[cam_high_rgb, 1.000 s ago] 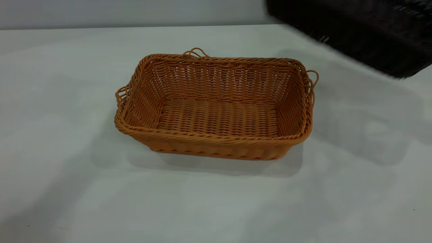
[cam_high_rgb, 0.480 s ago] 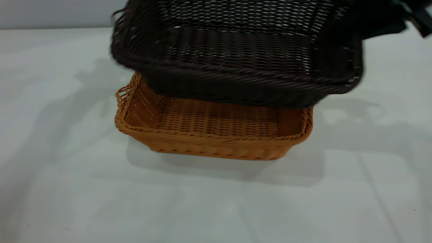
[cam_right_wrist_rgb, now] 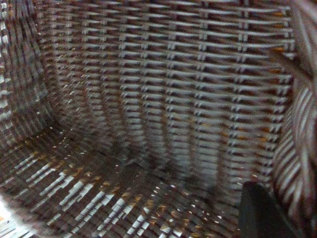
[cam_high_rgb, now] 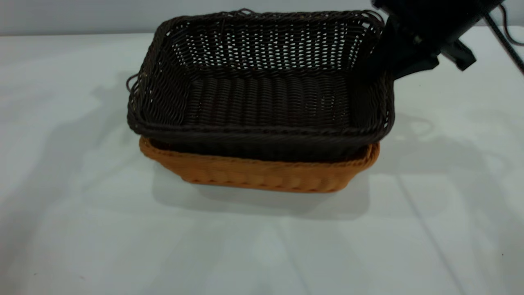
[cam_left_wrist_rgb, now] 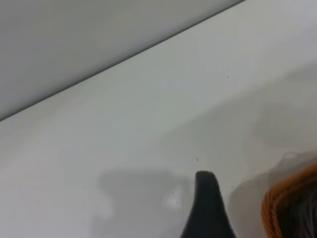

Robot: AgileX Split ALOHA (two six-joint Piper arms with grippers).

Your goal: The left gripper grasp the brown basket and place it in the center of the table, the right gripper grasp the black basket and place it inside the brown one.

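Observation:
The black basket (cam_high_rgb: 262, 94) sits down inside the brown basket (cam_high_rgb: 262, 174) at the middle of the table (cam_high_rgb: 82, 229). Its rim stands above the brown rim and hides the brown basket's inside. My right gripper (cam_high_rgb: 387, 61) is shut on the black basket's right end wall. In the right wrist view one finger (cam_right_wrist_rgb: 262, 213) is inside the dark weave (cam_right_wrist_rgb: 148, 99), against the rim. My left gripper (cam_left_wrist_rgb: 237, 203) is back from the baskets, high over the table, open and empty. Only one of its fingers (cam_left_wrist_rgb: 207, 203) shows, beside a corner of the brown basket (cam_left_wrist_rgb: 280, 203).
The table's far edge (cam_high_rgb: 61, 35) meets a grey wall behind the baskets. A black cable (cam_high_rgb: 505, 41) runs from the right arm at the top right. Bare table lies in front of and to the left of the baskets.
The right arm has carried the black basket from the far right, over the brown basket, and lowered it into it. The brown basket has not moved.

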